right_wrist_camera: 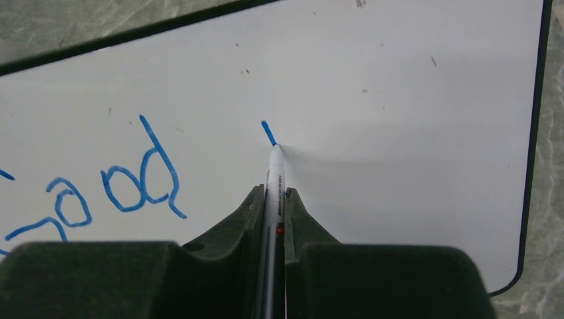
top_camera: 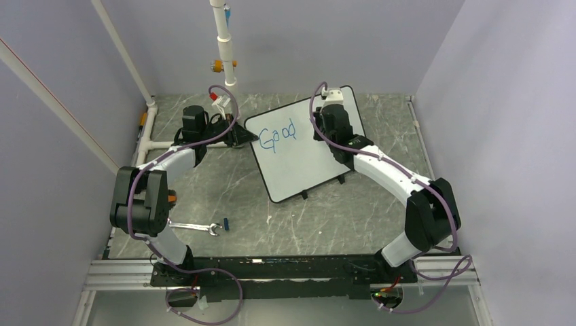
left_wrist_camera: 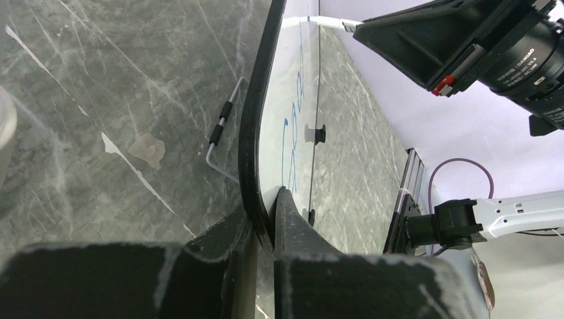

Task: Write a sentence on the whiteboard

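Note:
The whiteboard lies tilted on the grey table, with "Good" of the sentence in blue at its top left. My left gripper is shut on the board's left edge; up close its fingers pinch the black frame edge-on. Over the board's upper right is my right gripper, shut on a white marker. The marker tip touches the white surface at the end of a short fresh blue stroke, to the right of the "d".
A metal wrench and a small blue cap lie near the left arm's base. A bent metal stand leg shows behind the board. A white pipe stands at the back, and walls close in on both sides.

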